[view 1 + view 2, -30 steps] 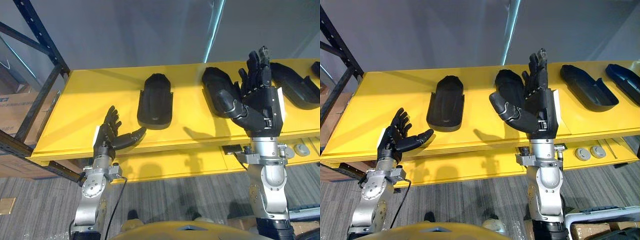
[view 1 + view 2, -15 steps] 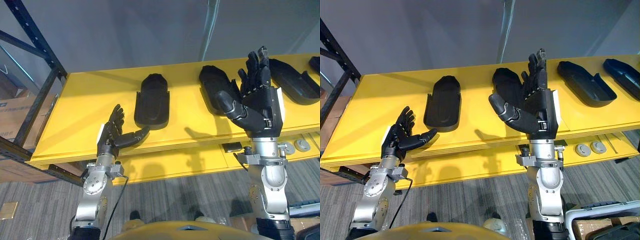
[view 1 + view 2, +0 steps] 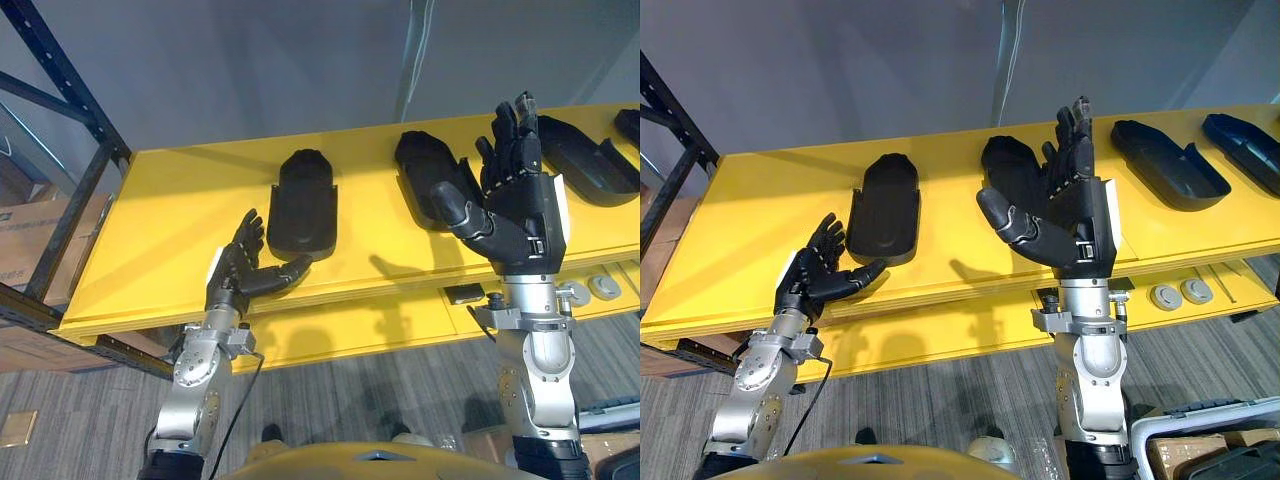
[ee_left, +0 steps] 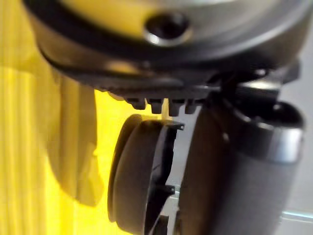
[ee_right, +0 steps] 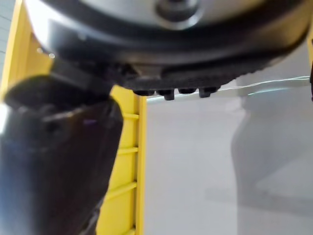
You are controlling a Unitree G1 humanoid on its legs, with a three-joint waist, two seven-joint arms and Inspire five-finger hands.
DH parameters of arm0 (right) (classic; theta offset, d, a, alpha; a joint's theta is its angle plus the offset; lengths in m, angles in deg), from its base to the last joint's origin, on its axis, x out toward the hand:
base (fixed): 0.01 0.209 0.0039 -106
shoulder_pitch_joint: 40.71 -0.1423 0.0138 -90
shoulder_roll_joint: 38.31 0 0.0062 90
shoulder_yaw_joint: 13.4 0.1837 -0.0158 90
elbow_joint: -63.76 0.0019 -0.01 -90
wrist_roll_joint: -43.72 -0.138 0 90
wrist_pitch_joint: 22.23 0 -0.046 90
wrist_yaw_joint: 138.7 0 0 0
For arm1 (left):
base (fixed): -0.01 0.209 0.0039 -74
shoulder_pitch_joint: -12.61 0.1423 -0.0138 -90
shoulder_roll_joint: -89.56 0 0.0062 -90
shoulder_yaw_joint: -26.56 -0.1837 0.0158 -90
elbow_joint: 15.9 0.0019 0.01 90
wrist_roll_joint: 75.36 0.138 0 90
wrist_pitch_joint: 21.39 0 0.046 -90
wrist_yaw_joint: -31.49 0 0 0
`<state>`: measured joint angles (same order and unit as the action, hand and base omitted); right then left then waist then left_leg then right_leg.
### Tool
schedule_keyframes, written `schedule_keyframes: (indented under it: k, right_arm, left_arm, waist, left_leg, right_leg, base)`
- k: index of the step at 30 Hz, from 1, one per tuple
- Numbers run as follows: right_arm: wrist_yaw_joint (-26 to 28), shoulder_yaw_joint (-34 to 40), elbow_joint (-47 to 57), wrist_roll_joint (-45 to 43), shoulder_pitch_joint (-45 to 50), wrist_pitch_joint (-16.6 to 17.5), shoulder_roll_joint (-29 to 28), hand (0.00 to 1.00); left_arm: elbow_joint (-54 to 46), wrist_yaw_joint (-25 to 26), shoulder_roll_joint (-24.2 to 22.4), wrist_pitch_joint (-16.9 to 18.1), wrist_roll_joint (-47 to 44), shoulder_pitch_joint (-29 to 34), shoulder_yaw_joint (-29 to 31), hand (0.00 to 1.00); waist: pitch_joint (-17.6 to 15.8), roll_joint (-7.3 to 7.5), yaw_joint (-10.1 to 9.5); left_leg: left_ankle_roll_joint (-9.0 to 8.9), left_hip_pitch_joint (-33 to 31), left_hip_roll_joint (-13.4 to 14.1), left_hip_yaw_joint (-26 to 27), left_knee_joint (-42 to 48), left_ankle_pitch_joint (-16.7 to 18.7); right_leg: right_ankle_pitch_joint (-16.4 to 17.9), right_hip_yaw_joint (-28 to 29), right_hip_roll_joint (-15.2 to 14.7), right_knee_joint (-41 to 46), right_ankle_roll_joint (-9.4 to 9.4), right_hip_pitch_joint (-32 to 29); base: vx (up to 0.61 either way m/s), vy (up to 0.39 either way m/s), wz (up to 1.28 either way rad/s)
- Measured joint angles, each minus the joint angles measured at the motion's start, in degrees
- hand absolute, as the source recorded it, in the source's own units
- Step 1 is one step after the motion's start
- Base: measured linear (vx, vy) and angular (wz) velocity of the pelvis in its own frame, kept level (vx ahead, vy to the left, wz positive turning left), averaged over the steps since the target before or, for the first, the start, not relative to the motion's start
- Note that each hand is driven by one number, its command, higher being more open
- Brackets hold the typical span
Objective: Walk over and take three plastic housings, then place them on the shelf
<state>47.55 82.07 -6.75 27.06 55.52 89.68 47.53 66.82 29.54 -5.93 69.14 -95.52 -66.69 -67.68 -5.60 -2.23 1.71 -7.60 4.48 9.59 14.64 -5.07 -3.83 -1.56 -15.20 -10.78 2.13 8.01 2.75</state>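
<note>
On the yellow shelf (image 3: 170, 220), the left hand (image 3: 235, 275) rests spread just beside the leftmost plastic housing (image 3: 303, 200), while the right hand (image 3: 520, 205), fingers straight, is raised before a second housing (image 3: 420, 170).

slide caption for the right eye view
Open left hand by the leftmost housing on the yellow shelf; open right hand raised before the second housing.

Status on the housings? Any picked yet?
Done: nothing picked; both hands open, empty. In hand: left hand by the near end of the leftmost housing on the yellow surface; right hand raised before the second housing. Left: all three pickups, then placing.
</note>
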Motion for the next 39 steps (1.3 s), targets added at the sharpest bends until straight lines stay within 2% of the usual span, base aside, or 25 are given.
schedule_keyframes:
  k: [12,23,29,34,36,39]
  right_arm:
    - [0.1,-0.3,0.0,0.0,0.0,-0.1,0.0,1.0]
    - [0.8,-0.6,0.0,0.5,0.4,-0.3,0.0,1.0]
    - [2.6,-2.4,0.4,0.8,1.2,-1.1,0.0,1.0]
    - [3.2,-6.1,0.8,8.4,3.9,-2.2,0.3,1.0]
    - [3.5,-8.6,0.7,12.7,4.9,-2.8,0.7,1.0]
    - [3.4,-12.1,0.6,17.7,5.9,-3.0,2.0,1.0]
  left_arm:
    - [0.0,-3.4,0.7,-0.9,-0.4,-0.1,-0.6,1.0]
    - [0.0,-2.4,0.8,-1.1,0.3,-0.1,-2.2,1.0]
    - [-0.1,7.7,-1.0,-0.8,7.8,-0.1,-2.8,1.0]
    - [-0.2,17.5,-3.4,0.2,12.0,0.1,-0.4,1.0]
    - [-1.9,22.5,-4.4,1.4,13.6,0.6,1.9,1.0]
    - [-7.0,28.6,-5.3,5.5,14.0,1.0,5.1,1.0]
  waist:
    - [0.2,-0.39,0.03]
    - [0.6,-1.04,0.1]
    - [0.9,-1.46,0.41]
    - [0.8,-1.4,0.36]
    - [0.7,-1.14,0.21]
    - [0.1,-0.31,-0.27]
  left_leg:
    - [0.0,0.0,0.0,0.1,0.0,0.0]
    - [0.01,0.0,-0.1,0.1,0.0,0.0]
    - [0.01,0.3,0.0,0.1,0.0,0.0]
    - [0.01,0.1,0.0,-0.2,0.0,0.0]
    - [-0.05,0.0,0.0,-0.4,0.0,0.0]
    - [-0.33,-0.2,0.0,-0.9,0.0,-0.2]
  right_leg:
    - [0.0,0.0,-0.1,0.0,0.07,0.0]
    - [0.0,0.0,-0.1,0.0,0.12,0.0]
    - [0.0,0.0,-0.1,-0.1,0.14,0.3]
    - [0.0,-0.3,0.0,-0.2,0.19,0.3]
    - [0.1,-0.4,0.0,-0.2,0.25,0.3]
    - [0.1,-0.8,0.0,-0.1,0.24,0.5]
  base:
    - [0.0,0.0,0.0]
    - [0.0,0.0,0.0]
    - [0.0,0.0,0.0]
    - [0.0,0.0,0.01]
    - [0.0,0.0,0.04]
    - [0.0,0.0,0.07]
